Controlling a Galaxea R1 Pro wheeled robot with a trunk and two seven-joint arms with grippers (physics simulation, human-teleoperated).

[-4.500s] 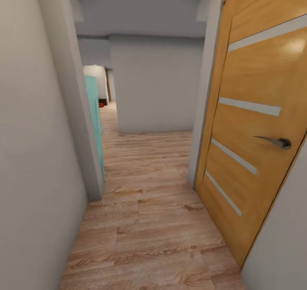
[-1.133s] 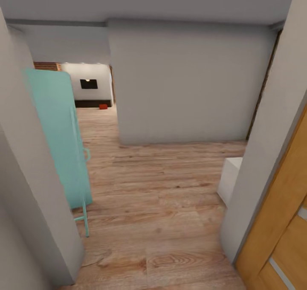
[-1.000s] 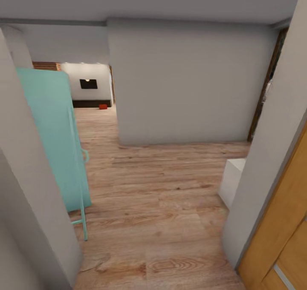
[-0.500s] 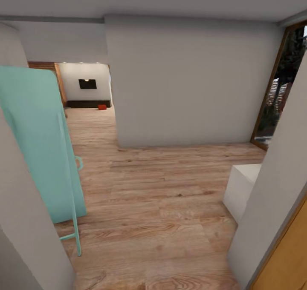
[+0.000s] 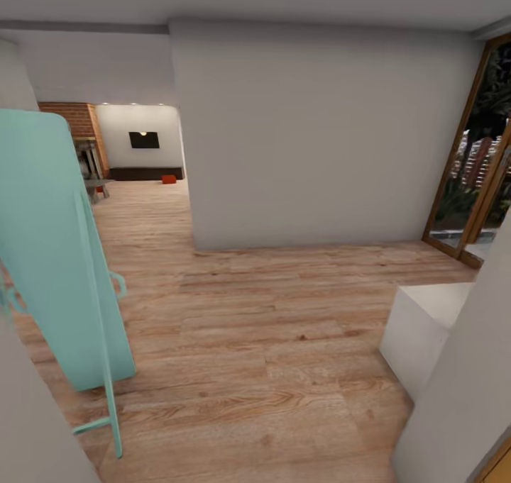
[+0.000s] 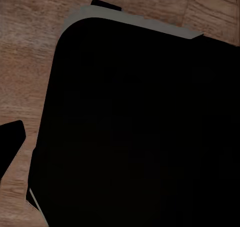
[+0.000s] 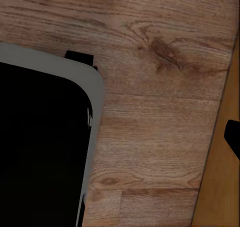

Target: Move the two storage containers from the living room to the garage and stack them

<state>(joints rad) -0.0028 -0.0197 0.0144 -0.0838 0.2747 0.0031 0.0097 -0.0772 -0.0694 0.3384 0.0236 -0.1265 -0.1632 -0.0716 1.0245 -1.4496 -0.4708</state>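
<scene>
Far down the passage, one orange-red storage container (image 5: 169,179) sits on the wood floor of the living room, below a black wall TV (image 5: 144,140) and right of a brick column (image 5: 74,125). It is tiny at this distance. The left wrist view looks down on my black base (image 6: 140,127) over wood planks, with one dark fingertip (image 6: 11,142) at the picture's edge. The right wrist view shows the base (image 7: 40,147) too, and a dark fingertip (image 7: 233,137) at its edge. Nothing is seen held.
A mint-green panel on thin legs (image 5: 57,256) leans close on my left. A grey wall block (image 5: 319,135) stands ahead, and open plank floor (image 5: 255,327) runs past its left side. On the right are a low white box (image 5: 426,327), a near wall corner (image 5: 468,398) and wood-framed glass doors (image 5: 482,164).
The whole view has advanced along the hallway. The orange wooden door has slid out at the right, while the glass doors, the brick column and more of the living room have come into view.
</scene>
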